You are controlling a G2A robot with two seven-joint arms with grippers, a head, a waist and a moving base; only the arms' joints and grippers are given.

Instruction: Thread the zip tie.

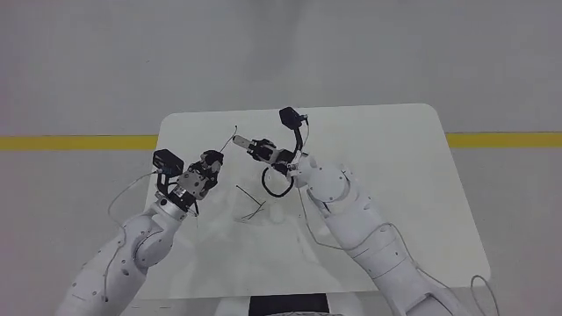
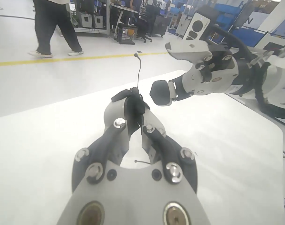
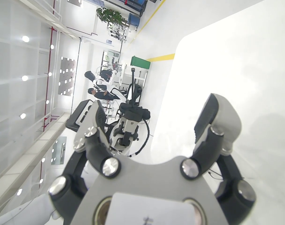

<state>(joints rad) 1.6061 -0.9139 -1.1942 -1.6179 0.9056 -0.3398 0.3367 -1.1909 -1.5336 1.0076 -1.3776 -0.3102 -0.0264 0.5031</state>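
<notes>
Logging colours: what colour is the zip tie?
The zip tie is black; clearest in left wrist view.

Both arms reach inward over the surface (image 1: pixel 395 140), grippers facing each other, close but apart — left gripper (image 2: pixel 133 97) pinched tight on a zip tie (image 2: pixel 139 71), right gripper (image 3: pixel 154 104) with fingers spread wide.

Only a narrow gap separates the left gripper (image 1: pixel 212 160) and the right gripper (image 1: pixel 240 144), and the zip tie (image 2: pixel 139 76) stands up there from the closed left fingers. The right jaws gape wide toward it. Thin loose strands (image 1: pixel 250 204) lie on the table (image 1: pixel 395 167) near the arms; broad tabletop spreads rightward
</notes>
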